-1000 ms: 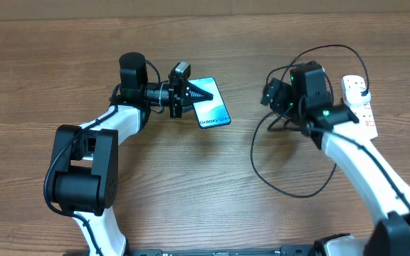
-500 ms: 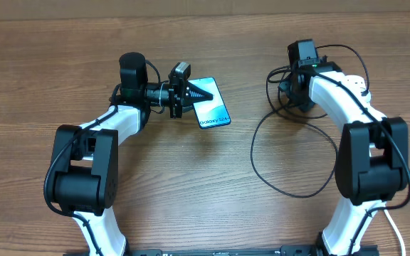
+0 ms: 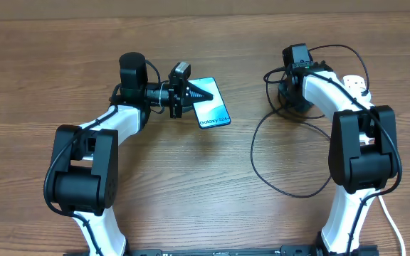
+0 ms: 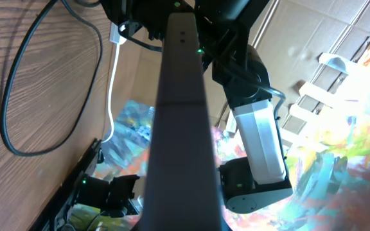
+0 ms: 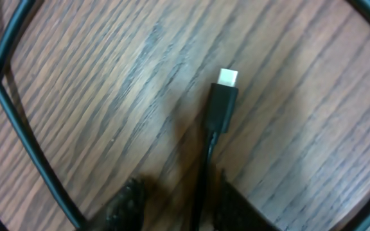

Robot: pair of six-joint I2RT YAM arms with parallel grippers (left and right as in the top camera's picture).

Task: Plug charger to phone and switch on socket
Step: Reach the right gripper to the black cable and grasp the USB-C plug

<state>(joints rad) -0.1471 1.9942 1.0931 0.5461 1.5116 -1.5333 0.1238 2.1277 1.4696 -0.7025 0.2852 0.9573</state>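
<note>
Robot lab bench: left arm (image 3: 112, 122), right arm (image 3: 331, 89) at wood-grain table (image 3: 191, 185); cardboard panels (image 4: 307, 29) around.

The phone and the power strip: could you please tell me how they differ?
The phone shows a light blue screen; the power strip is white. The phone is largely unobstructed, held by the left end effector; the power strip is mostly hidden behind the right arm.

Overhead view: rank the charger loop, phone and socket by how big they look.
1. charger loop, the widest spread.
2. phone.
3. socket, but the right arm hides most of it, so phone versus socket is unsure.
</note>
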